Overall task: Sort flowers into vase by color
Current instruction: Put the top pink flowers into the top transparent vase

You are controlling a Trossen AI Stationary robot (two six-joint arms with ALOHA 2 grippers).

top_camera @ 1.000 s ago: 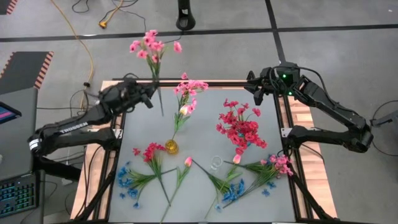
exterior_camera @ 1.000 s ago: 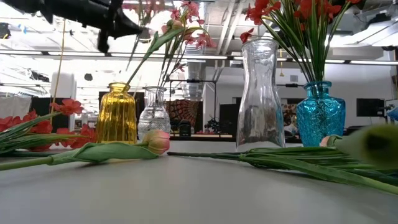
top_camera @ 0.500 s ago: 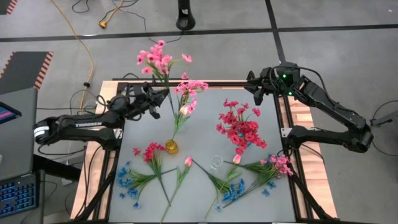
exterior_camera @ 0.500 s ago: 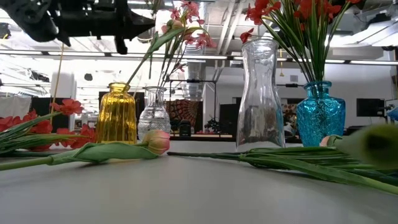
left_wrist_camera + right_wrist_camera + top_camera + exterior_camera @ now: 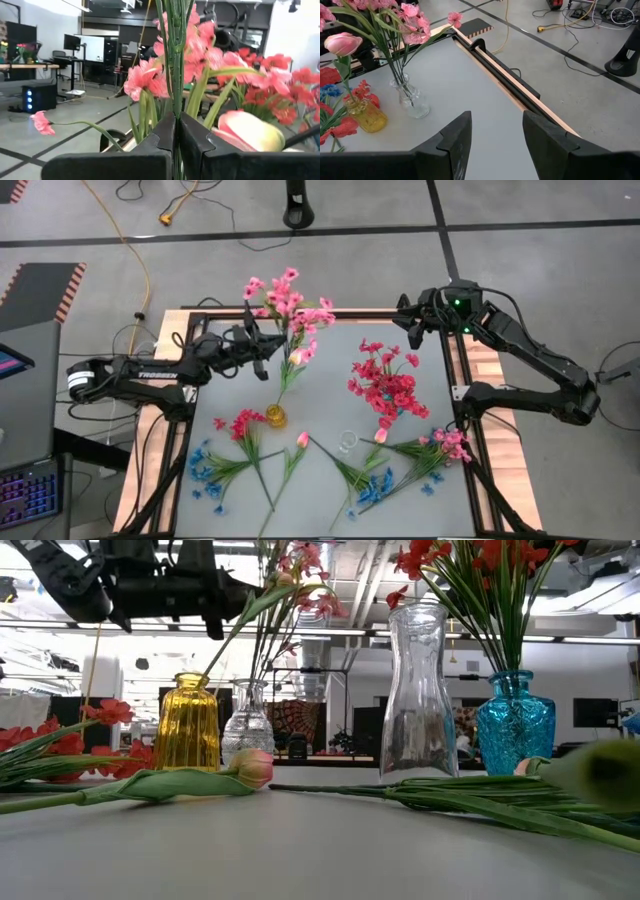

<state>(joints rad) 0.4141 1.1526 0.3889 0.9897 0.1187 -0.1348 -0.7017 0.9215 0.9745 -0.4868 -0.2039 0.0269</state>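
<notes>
In the upper middle of the high view the left gripper (image 5: pixel 262 352) has its jaws pressed together on the thin green stem of a light pink artificial sprig (image 5: pixel 281 295), whose long axis runs up the frame from the jaws and whose blossoms hang just left of the pink bunch in the small clear glass vase (image 5: pixel 411 101), so this arm is the nearer one. The right gripper (image 5: pixel 412 322) waits at the upper right edge of the grey table (image 5: pixel 330 385) with jaws spread and empty. The vase's mouth is hidden under blossoms from above, and the sprig's lower stem end cannot be made out.
</notes>
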